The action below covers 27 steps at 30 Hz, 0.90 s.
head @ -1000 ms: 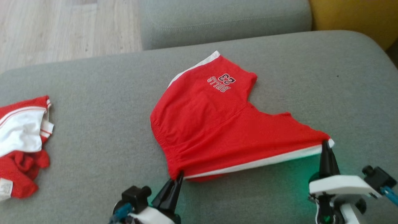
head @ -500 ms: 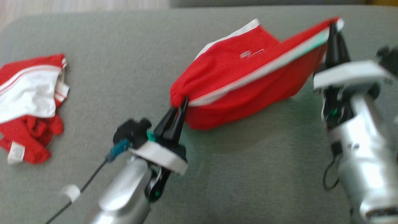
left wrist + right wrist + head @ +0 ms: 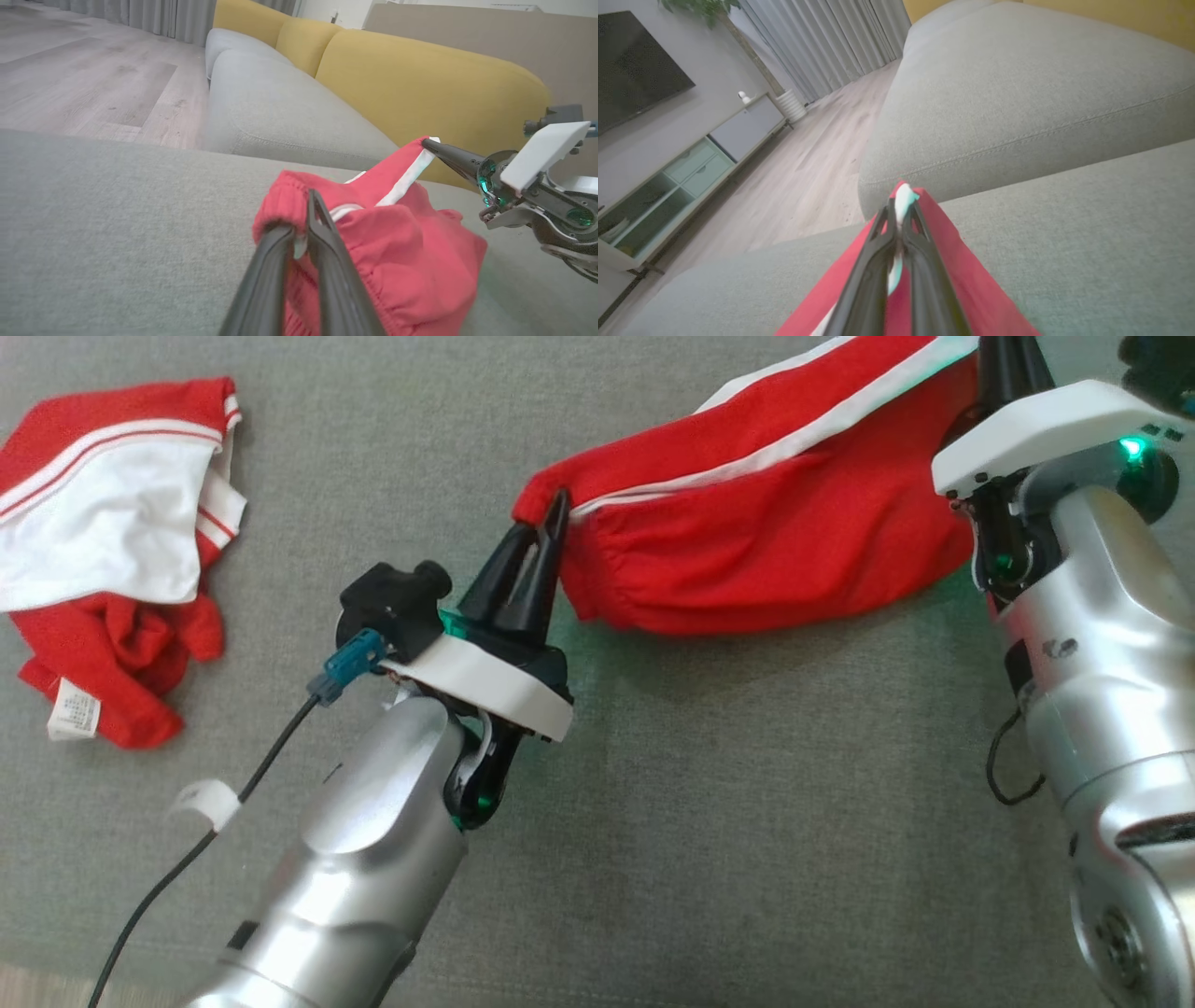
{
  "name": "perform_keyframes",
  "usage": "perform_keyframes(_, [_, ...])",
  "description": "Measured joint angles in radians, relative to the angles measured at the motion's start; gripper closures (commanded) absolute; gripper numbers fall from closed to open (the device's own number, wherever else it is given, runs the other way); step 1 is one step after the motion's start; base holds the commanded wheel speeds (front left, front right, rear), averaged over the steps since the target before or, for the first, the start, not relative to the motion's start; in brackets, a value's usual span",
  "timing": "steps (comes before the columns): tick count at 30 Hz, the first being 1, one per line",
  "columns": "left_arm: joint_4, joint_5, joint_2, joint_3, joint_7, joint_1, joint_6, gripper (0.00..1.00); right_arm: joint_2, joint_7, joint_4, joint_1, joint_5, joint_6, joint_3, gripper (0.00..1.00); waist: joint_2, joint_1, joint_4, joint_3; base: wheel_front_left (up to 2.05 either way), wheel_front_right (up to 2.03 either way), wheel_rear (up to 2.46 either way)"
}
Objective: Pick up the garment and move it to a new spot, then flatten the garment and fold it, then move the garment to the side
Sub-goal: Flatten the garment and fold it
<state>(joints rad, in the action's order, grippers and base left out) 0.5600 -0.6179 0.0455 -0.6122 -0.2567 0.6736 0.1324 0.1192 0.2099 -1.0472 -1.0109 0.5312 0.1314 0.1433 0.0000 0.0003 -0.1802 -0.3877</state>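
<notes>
The garment [image 3: 766, 532] is a pair of red shorts with a white side stripe, lying on the grey cushion [image 3: 653, 849] with its near edge lifted and folded over. My left gripper [image 3: 551, 518] is shut on the elastic waistband corner [image 3: 280, 219], with cloth between its fingers. My right gripper [image 3: 1006, 355] is shut on the opposite white-trimmed corner, held higher and farther back. The right wrist view shows the white trim pinched at that gripper [image 3: 901, 205], red cloth [image 3: 952, 280] hanging below. In the left wrist view the right gripper [image 3: 427, 143] holds the raised corner.
A second red and white garment [image 3: 103, 523] lies crumpled at the cushion's left. Beyond the cushion are another grey seat [image 3: 280, 107], yellow backrests [image 3: 420, 79] and wooden floor [image 3: 93, 70]. A low cabinet [image 3: 668, 186] stands across the room.
The head camera has tilted down. Both grippers lifted the garment's near edge and carried it away over the rest, folding it; the printed logo is now hidden.
</notes>
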Motion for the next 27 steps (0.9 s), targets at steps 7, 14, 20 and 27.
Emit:
perform_keyframes(7, [0.034,0.030,-0.007,0.053,0.000,-0.010,0.000,0.00,0.011,0.036,-0.059,-0.024,-0.076,0.000,0.015,0.00,0.0000,-0.0003,0.000,-0.005,0.00,0.00,0.00])
perform_keyframes(14, [0.038,0.129,-0.010,0.151,0.000,-0.126,0.000,0.00,0.079,0.041,0.006,0.014,-0.230,0.000,0.010,0.00,0.0000,-0.0004,0.008,0.027,0.00,0.00,0.00])
perform_keyframes(20, [0.026,0.167,-0.010,0.195,0.000,-0.193,-0.004,0.00,0.082,0.041,-0.018,0.125,-0.344,0.000,0.003,0.00,0.0000,-0.0005,0.010,0.053,0.00,0.00,0.00])
perform_keyframes(27, [-0.015,0.199,-0.009,0.223,0.000,-0.233,-0.028,0.00,0.082,0.037,-0.158,0.138,-0.423,0.000,-0.039,0.00,0.0000,-0.0004,0.001,0.053,0.00,0.00,0.00])
